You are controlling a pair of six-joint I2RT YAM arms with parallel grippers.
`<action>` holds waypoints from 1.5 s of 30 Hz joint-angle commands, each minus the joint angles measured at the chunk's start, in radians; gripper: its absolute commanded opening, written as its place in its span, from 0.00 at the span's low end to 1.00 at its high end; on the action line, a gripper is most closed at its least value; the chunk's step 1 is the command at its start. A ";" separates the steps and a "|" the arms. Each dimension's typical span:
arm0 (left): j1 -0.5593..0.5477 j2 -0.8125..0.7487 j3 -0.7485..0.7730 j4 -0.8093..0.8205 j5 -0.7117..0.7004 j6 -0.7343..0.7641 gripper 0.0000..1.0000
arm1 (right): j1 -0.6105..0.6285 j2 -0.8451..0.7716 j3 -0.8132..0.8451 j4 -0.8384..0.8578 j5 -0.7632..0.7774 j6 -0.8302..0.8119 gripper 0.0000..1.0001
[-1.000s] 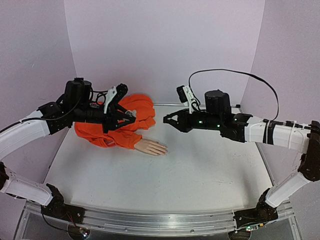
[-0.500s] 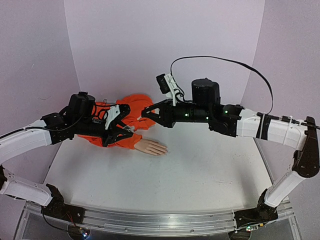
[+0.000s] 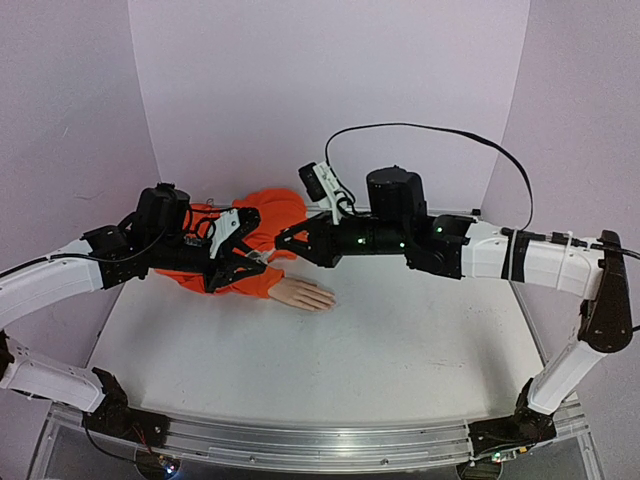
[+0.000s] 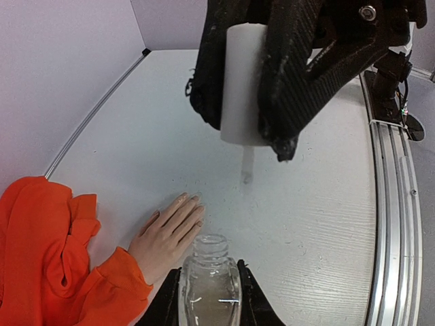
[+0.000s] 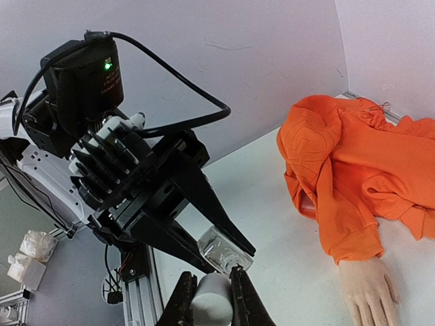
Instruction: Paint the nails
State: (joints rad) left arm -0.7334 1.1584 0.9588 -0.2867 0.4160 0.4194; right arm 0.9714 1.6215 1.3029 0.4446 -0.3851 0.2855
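While my left gripper (image 3: 258,263) clamped the open bottle (image 4: 209,284) and my right gripper (image 3: 284,243) pinched the brush cap (image 5: 212,293), the hand (image 3: 303,294) lay flat, its nails (image 4: 197,199) pointing right

Pale lilac walls (image 3: 330,90) enclose a white desk (image 3: 400,350) filling the lower frame; aluminium rail (image 3: 300,445) along bottom edge.

- Table (image 3: 400,345): white, with a metal rail (image 3: 300,446) along the near edge.
- Orange garment (image 3: 283,204): crumpled at the table's far left.
- Bottle (image 4: 209,288): clear, uncapped.
- Cap (image 4: 242,81): white, thin stem protruding.
- Walls (image 3: 330,80): pale lilac.
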 commanded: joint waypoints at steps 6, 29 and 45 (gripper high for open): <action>0.000 -0.037 0.016 0.061 0.024 -0.001 0.00 | 0.011 0.015 0.049 0.062 0.028 0.014 0.00; 0.000 -0.023 0.020 0.062 0.052 -0.008 0.00 | 0.013 0.046 0.052 0.086 0.028 0.027 0.00; 0.000 -0.019 0.023 0.062 0.049 -0.008 0.00 | 0.013 -0.005 -0.020 0.148 0.033 0.047 0.00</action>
State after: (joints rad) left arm -0.7334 1.1584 0.9588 -0.2867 0.4454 0.4191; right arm 0.9779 1.6581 1.2800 0.5201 -0.3298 0.3176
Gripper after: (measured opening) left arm 0.218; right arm 0.139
